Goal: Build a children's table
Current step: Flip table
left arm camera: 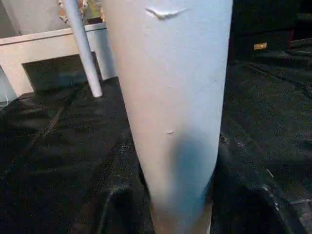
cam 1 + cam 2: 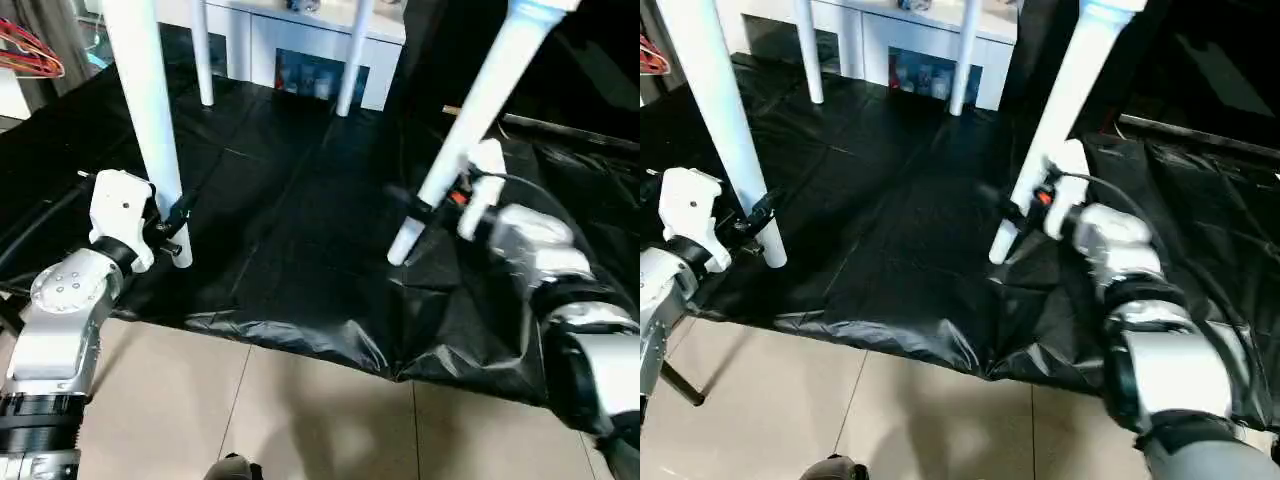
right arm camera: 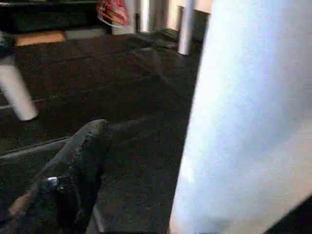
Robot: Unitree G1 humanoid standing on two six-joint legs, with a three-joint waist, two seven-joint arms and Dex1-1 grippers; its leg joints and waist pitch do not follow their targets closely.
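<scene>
The children's table stands on its white legs on the black cover, and the legs run up past the picture's top. My left gripper point(image 2: 172, 225) is shut on the near left leg point(image 2: 155, 130) just above its foot; that leg point(image 1: 170, 97) stands close in the left wrist view. At the near right leg point(image 2: 470, 120), which leans, my right gripper point(image 2: 425, 205) is open around its lower part. In the right wrist view one black finger point(image 3: 83, 156) stands apart from that leg point(image 3: 243, 122). Two far legs point(image 2: 203, 60) point(image 2: 352, 60) stand at the back.
The black cover point(image 2: 290, 230) is creased and hangs over the near edge above a tiled floor point(image 2: 250, 410). A white shelf unit point(image 2: 300, 40) stands behind the far legs. A red bundle point(image 2: 30, 50) lies at the far left.
</scene>
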